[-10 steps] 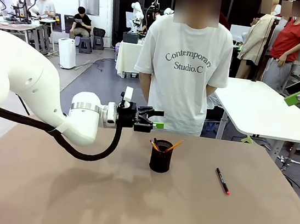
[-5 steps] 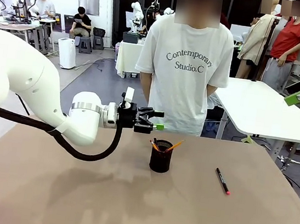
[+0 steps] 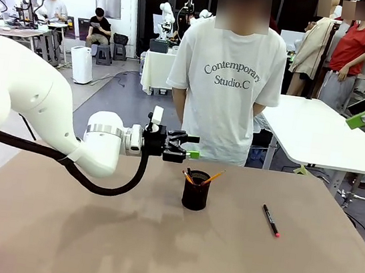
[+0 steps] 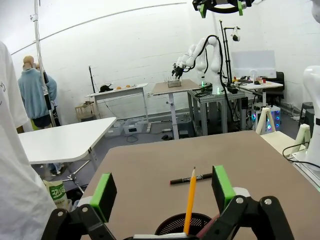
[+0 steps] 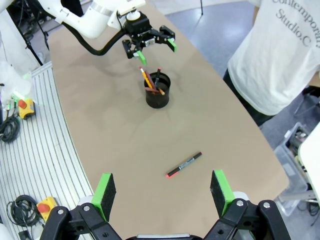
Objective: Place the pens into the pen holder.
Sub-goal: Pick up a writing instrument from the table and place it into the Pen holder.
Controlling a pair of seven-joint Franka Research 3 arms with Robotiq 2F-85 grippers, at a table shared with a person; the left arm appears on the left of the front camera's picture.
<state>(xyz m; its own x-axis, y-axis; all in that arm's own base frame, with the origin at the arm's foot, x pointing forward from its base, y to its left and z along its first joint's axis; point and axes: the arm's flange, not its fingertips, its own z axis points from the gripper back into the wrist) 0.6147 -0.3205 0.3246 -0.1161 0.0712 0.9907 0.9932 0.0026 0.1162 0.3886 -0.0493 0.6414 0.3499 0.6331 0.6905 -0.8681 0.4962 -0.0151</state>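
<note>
The black mesh pen holder [image 3: 195, 192] stands mid-table with a yellow-orange pencil [image 3: 213, 177] and a dark reddish one leaning in it. A black marker [image 3: 270, 220] with a pink-red tip lies flat on the table to its right. My left gripper [image 3: 193, 146] hovers open just behind and left of the holder, holding nothing. In the left wrist view its gripper [image 4: 163, 192] frames the holder's rim [image 4: 172, 223], the pencil [image 4: 190, 200] and the marker [image 4: 191, 178] beyond. My right gripper [image 5: 162, 187] is open and high above the table, looking down on the marker [image 5: 184, 164] and holder [image 5: 157, 95].
A person in a white T-shirt [image 3: 227, 82] stands at the far edge, hands behind the back. A white table [image 3: 317, 137] stands beyond on the right. The brown tabletop [image 3: 122, 236] has wide bare room in front of and left of the holder.
</note>
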